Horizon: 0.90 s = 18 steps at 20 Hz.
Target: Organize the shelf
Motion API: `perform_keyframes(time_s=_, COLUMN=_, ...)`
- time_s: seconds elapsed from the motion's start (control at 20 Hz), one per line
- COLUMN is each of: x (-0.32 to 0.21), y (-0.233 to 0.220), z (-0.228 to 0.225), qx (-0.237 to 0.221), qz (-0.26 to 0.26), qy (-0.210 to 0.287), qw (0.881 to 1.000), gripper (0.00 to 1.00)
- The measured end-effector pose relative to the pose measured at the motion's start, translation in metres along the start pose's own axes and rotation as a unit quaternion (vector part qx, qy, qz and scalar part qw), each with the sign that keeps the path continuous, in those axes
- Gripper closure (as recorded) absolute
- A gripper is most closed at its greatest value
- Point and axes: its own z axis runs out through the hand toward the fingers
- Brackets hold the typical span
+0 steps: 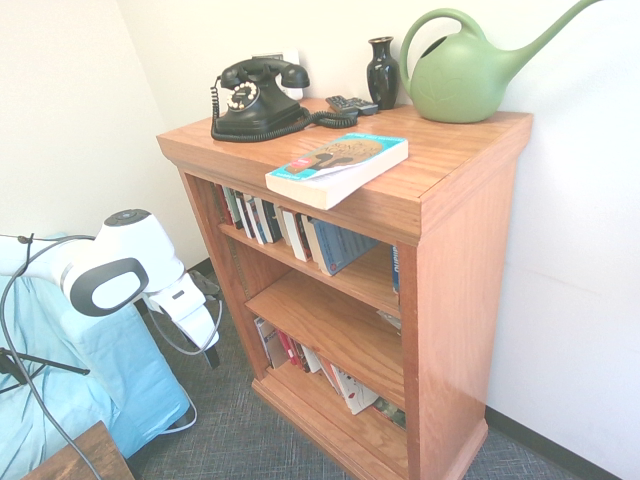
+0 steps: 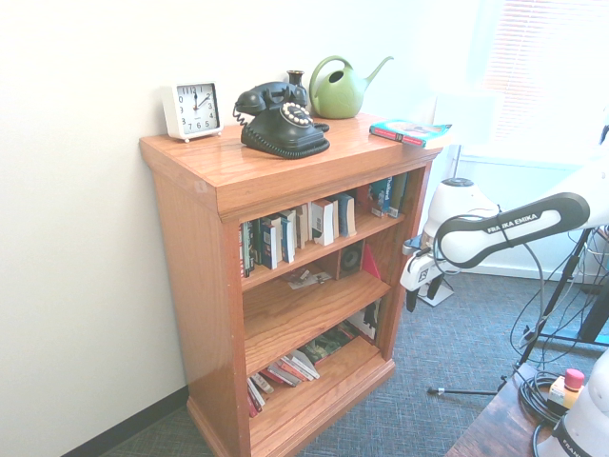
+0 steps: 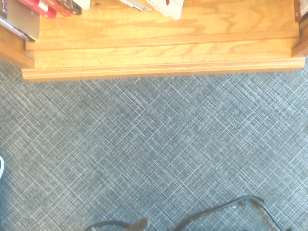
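Shelf (image 2: 200,286), a wooden bookcase with three tiers, stands beside the robot's one arm (image 2: 519,230), and the hand (image 2: 423,293) hangs low, just off its open front. The hand's fingers stand wide apart with nothing between them. In the second exterior view the bookcase lies at about nine o'clock from the hand; in the first, from the opposite side, at about three o'clock.

The relation that matters most is probably that of the hand to the thick paperback (image 1: 340,168) on top. It lies flat, its near end jutting past the front edge, at about one o'clock from the hand and well above it in the first exterior view. Its long axis runs roughly from eight to two o'clock there, while the shelf's front edge runs from ten to four. The hand would likely have to rise clear of the top board before closing on that free end; coming in low, it could knock the overhanging book down.

On the bottom tier, leaning books (image 1: 352,390) lie at about four o'clock from the hand in the same view. They look unsorted, so much of the tidying seems left. The telephone (image 1: 262,108) sits farther back on top, apart from the paperback.
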Motion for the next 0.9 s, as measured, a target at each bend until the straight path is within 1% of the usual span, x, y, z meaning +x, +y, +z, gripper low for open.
perform_keyframes(time_s=0.15, x=0.001, y=-0.002, z=0.000, qx=-0.003, qz=0.002, qy=0.004, qw=1.000, gripper=0.00)
perform_keyframes(time_s=0.25, x=0.005, y=-0.005, z=-0.004, qx=-0.009, qz=-0.003, qy=0.025, qw=1.000, gripper=0.00)
perform_keyframes(time_s=0.4, x=0.017, y=-0.005, z=-0.013, qx=-0.025, qz=-0.017, qy=0.080, qw=0.996, gripper=0.00)
perform_keyframes(time_s=0.5, x=0.031, y=-0.001, z=-0.022, qx=-0.042, qz=-0.029, qy=0.129, qw=0.990, gripper=0.00)
perform_keyframes(time_s=0.6, x=0.050, y=0.006, z=-0.035, qx=-0.061, qz=-0.045, qy=0.182, qw=0.980, gripper=0.00)
perform_keyframes(time_s=0.7, x=0.070, y=0.012, z=-0.057, qx=-0.076, qz=-0.061, qy=0.235, qw=0.967, gripper=0.00)
perform_keyframes(time_s=0.8, x=0.085, y=0.016, z=-0.082, qx=-0.089, qz=-0.076, qy=0.286, qw=0.951, gripper=0.00)
perform_keyframes(time_s=0.9, x=0.096, y=0.019, z=-0.104, qx=-0.102, qz=-0.092, qy=0.336, qw=0.932, gripper=0.00)
